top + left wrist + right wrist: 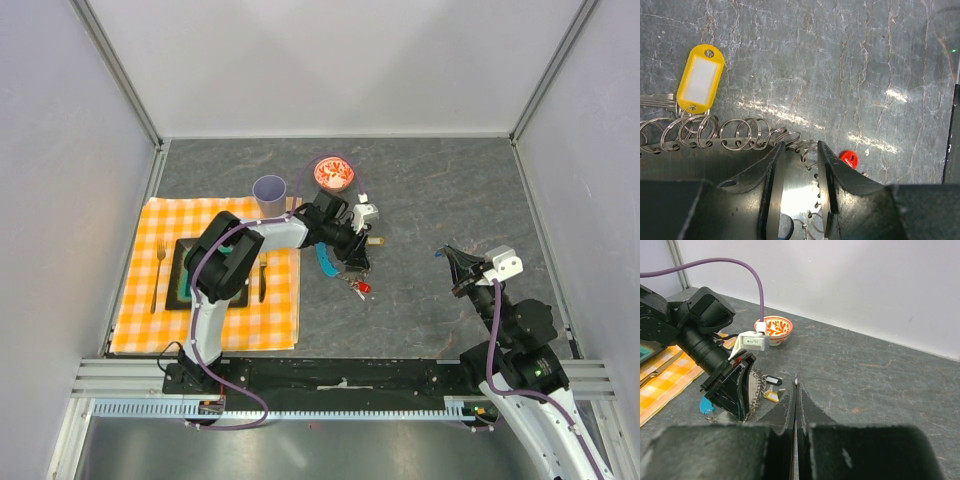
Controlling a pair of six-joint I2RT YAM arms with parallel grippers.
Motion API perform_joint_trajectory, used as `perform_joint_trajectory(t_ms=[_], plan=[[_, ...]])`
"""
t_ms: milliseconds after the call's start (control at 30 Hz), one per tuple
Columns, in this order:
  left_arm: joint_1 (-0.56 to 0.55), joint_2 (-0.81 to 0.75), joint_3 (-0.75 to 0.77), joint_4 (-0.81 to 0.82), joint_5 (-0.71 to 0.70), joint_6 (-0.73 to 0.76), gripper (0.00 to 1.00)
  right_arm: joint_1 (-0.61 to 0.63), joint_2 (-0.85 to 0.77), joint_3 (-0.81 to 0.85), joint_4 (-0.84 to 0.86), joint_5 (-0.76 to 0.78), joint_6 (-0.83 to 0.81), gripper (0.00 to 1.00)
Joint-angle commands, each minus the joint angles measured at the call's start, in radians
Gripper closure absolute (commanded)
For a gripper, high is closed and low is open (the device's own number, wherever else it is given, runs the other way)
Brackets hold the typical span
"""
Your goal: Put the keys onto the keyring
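My left gripper (800, 145) points down at the grey tabletop, its jaws partly open across the plate of the keyring (797, 195), whose edge holes carry several wire rings (740, 134). The blue crescent fob (325, 262) shows beside the left gripper (352, 255). A yellow-tagged key (700, 80) hangs at the ring row's left end. On the table to the right lies a red key (848, 159). A black-and-white tag (772, 381) and a yellow tag (772, 396) lie past the fingers. My right gripper (796, 385) hovers apart at the right, shut on a thin metal key edge (796, 377).
A red-and-white bowl (334, 173) and a lilac cup (269, 190) stand behind the left arm. An orange checked cloth (150, 310) at the left carries a dark tray (185, 270), a fork (159, 270) and a knife (262, 280).
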Motion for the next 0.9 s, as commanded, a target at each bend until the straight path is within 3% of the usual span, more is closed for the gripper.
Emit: perform_joint_trajectory(t_ms=[0, 533, 733, 867], plan=[[-0.012, 0.005, 0.033, 0.036, 0.025, -0.033, 0.59, 0.002, -0.011, -0.001, 0.039, -0.008, 0.011, 1.0], [-0.024, -0.003, 0.038, 0.013, -0.036, 0.01, 0.49, 0.002, -0.013, -0.001, 0.039, -0.008, 0.013, 1.0], [-0.052, -0.021, 0.029, 0.02, -0.246, -0.038, 0.51, 0.002, -0.013, -0.001, 0.039, -0.006, 0.013, 1.0], [-0.066, -0.055, -0.023, 0.112, -0.383, -0.162, 0.51, 0.002, -0.013, -0.001, 0.041, -0.006, 0.013, 1.0]])
